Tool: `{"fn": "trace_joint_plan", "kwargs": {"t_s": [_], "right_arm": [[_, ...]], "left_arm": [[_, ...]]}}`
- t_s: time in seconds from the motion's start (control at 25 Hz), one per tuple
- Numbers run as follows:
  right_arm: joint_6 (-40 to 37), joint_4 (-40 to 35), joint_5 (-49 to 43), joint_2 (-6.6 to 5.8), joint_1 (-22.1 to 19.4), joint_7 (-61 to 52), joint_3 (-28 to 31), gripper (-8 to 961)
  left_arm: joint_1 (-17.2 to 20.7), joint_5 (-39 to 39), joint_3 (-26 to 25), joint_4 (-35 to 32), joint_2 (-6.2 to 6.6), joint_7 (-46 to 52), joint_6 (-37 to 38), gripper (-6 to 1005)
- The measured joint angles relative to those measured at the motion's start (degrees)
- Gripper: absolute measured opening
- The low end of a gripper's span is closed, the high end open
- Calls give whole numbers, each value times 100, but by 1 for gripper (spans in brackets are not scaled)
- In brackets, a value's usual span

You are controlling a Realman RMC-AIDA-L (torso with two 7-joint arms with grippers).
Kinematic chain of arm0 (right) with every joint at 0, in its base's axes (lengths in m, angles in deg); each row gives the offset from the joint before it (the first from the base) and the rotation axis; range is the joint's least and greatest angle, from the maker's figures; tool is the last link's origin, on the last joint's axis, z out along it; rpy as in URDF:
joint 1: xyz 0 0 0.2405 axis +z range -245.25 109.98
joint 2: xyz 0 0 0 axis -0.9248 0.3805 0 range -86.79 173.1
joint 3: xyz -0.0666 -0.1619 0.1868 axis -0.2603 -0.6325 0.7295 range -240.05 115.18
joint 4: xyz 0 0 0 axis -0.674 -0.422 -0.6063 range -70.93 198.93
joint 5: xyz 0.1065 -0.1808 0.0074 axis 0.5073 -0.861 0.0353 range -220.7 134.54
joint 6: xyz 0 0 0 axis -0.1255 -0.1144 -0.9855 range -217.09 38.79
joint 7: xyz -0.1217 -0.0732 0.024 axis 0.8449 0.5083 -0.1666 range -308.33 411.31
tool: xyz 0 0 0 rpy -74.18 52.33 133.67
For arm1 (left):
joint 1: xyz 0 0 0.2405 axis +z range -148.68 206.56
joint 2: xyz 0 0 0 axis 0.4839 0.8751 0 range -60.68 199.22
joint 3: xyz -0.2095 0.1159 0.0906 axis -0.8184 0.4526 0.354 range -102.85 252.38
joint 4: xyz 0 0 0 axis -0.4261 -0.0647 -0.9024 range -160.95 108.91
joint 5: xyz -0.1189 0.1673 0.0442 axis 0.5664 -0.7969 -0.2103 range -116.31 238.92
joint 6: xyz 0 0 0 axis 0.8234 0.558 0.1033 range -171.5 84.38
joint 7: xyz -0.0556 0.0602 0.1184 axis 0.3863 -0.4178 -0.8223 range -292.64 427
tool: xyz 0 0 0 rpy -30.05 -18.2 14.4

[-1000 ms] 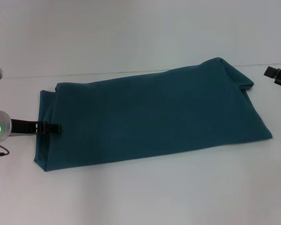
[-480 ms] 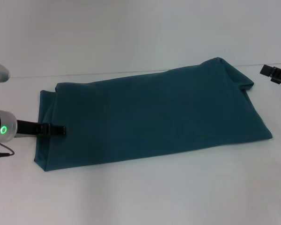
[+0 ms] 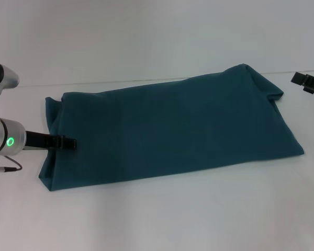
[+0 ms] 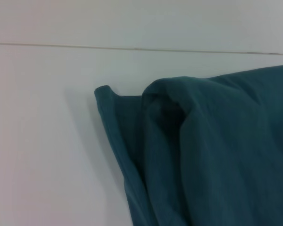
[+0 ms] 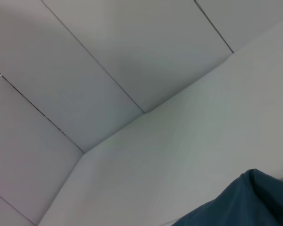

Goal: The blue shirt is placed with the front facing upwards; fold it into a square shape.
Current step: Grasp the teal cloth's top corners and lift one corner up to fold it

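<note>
My left gripper (image 3: 67,142) advanced onto the blue shirt (image 3: 172,130).
At middle left it reached further over the hem; fingers' state I cannot tell, next fold probably near.

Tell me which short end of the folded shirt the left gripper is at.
The left gripper is at the left short end of the blue shirt. The right gripper sits clear of the opposite end.
</note>
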Motion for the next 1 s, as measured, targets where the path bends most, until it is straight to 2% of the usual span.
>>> {"fn": "trace_joint_plan", "kwargs": {"t_s": [0.24, 0.44, 0.56, 0.76, 1.0], "right_arm": [[30, 12, 0, -22, 16, -3, 0, 704], [75, 21, -62, -24, 32, -19, 0, 703], [72, 23, -71, -25, 34, -28, 0, 703], [31, 19, -71, -15, 35, -16, 10, 704], [28, 20, -11, 70, 11, 262, 49, 703]], "left_arm": [[-73, 4, -18, -150, 26, -182, 0, 704], [-83, 24, -27, -118, 23, -185, -4, 474], [-89, 108, -15, -108, 28, -218, 31, 233], [-93, 384, -51, -82, 51, -365, 201, 74], [6, 1147, -284, 64, 221, -857, 685, 73]]}}
